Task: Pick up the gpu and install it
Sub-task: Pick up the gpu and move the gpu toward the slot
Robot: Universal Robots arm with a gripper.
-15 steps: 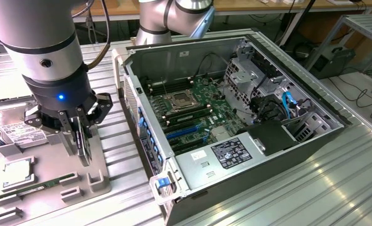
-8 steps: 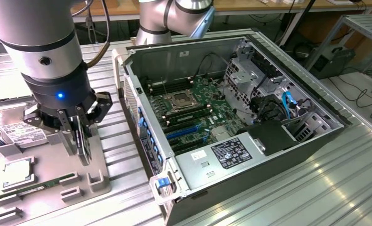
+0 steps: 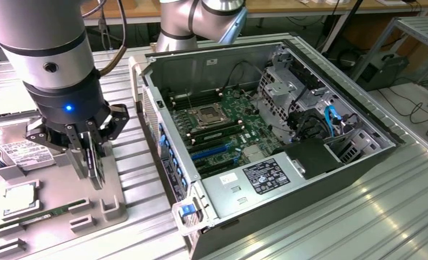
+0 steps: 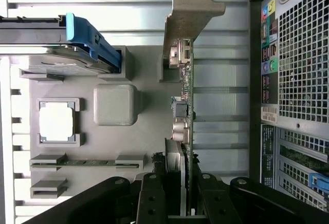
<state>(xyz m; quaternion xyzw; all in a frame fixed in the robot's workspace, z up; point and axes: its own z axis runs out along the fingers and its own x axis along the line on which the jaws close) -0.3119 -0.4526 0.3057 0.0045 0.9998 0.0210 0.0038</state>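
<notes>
Tool [image 3: 90,162] [image 4: 181,203]: hangs from the arm [image 3: 51,59] over the grey tray [image 3: 55,187], fingers pointing straight down.
Opening: narrow, the fingers drawn in to the thickness of a thin card.
Grip: clamped on the gpu [image 3: 93,172] [image 4: 189,100], one finger on each flat face, holding it near its upper edge.
Gpu place: above the tray's edge nearest the computer case [image 3: 322,206], between the tray's other parts and the case. Whether its lower edge touches the tray cannot be told.
Gpu stance: upright on edge, both faces vertical, so it shows as a thin dark slab in the exterior view.
Long axis: level, running along the tray and parallel to the case's meshed rear panel [image 4: 303,44].
Bracket [image 4: 190,13]: the silver end plate is at the end of the card farthest from the fingers, toward the tray's hard drive [image 3: 15,149] end.
Tray contents: hard drive with a blue handle, processor [image 3: 19,196] in a square holder, and memory stick [image 3: 44,213] in its clips, all well apart from the tool.
Computer case: lies on its side with the cover off and the green board facing up, at the exterior view's right of the tray.
Counter [image 3: 343,233]: ribbed metal, carrying both tray and case.
</notes>
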